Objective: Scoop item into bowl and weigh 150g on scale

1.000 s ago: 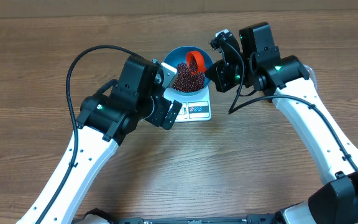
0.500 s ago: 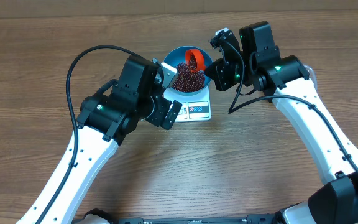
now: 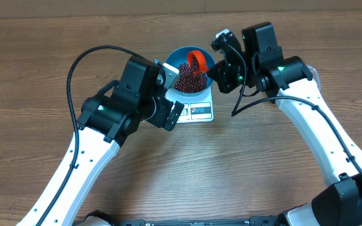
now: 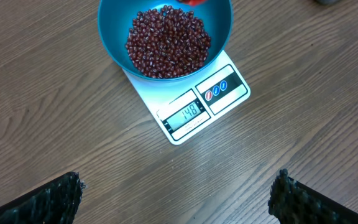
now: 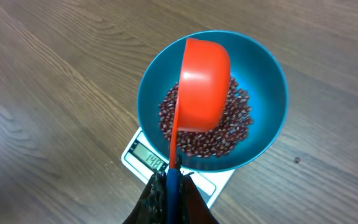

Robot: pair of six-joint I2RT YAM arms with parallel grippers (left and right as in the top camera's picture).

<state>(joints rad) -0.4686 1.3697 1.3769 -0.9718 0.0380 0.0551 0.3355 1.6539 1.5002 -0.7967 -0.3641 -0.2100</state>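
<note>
The blue bowl (image 3: pixel 175 58) stands on the white scale (image 3: pixel 201 112) at the table's middle back and holds a heap of red-brown beans (image 3: pixel 189 79). My right gripper (image 3: pixel 215 73) is shut on the blue handle of an orange scoop (image 3: pixel 197 61), which is tipped over the beans. The right wrist view shows the scoop (image 5: pixel 204 81) above the bowl (image 5: pixel 273 84), beans (image 5: pixel 241 124) and scale (image 5: pixel 146 155). My left gripper (image 4: pixel 176 202) stands open over bare wood, just in front of the scale (image 4: pixel 154 93), whose display reads 148. Bowl (image 4: pixel 114 37) and beans (image 4: pixel 166 43) lie beyond it.
A wood-grain table (image 3: pixel 244 163) carries everything. Both white arms flank the scale, the left one (image 3: pixel 87 157) with a looping black cable. A small dark speck (image 5: pixel 297 160) lies on the wood right of the bowl.
</note>
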